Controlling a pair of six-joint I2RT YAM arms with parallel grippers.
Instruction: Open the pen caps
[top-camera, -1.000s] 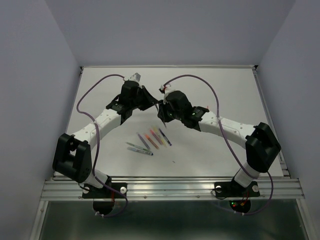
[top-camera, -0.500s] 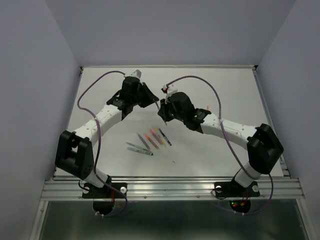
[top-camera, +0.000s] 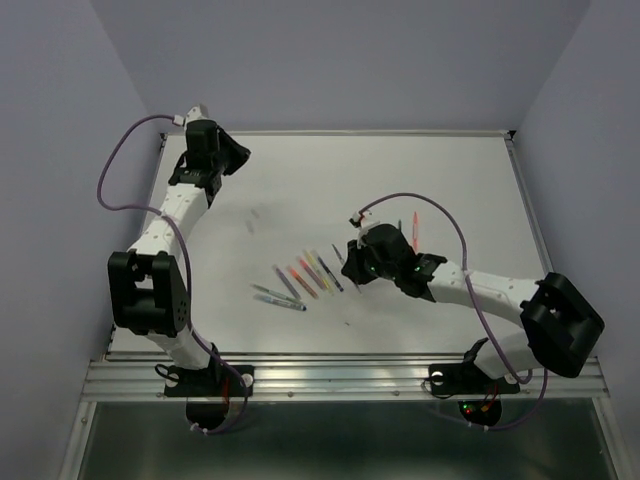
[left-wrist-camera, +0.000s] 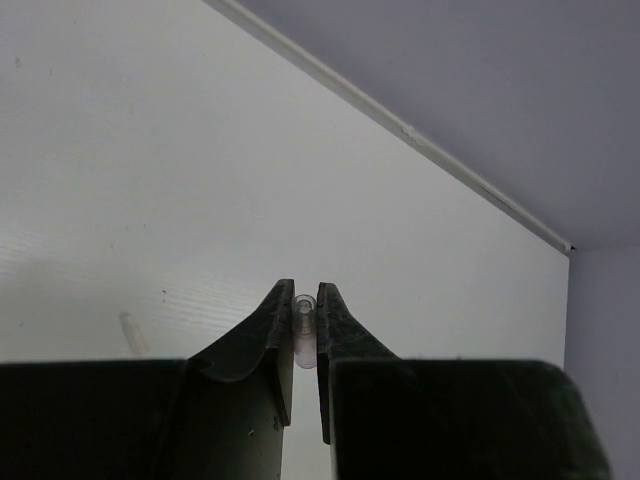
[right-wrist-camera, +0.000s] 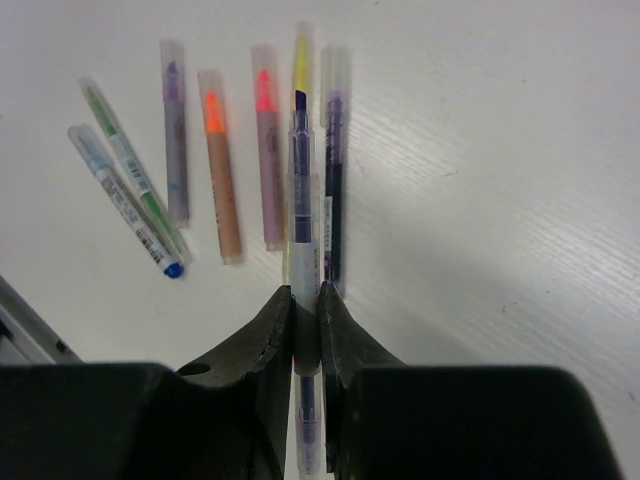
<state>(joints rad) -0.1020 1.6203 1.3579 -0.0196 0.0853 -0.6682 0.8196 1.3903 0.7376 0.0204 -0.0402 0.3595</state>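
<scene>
Right fingers (right-wrist-camera: 268, 345) are clamped on a purple-tipped pen (right-wrist-camera: 302, 190) that juts forward past their tips. Other pens (right-wrist-camera: 220, 170) lie on the table (right-wrist-camera: 480, 150) just beyond and to the left. Left fingers (left-wrist-camera: 262, 335) pinch a clear cap (left-wrist-camera: 306, 330) between their tips.

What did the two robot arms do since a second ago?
They pulled apart. The left end effector swung away to the far left corner of the table, shut on a small clear cap. The right end effector came nearer the front, shut on the pen, just above the other pens. Those stayed put.
</scene>
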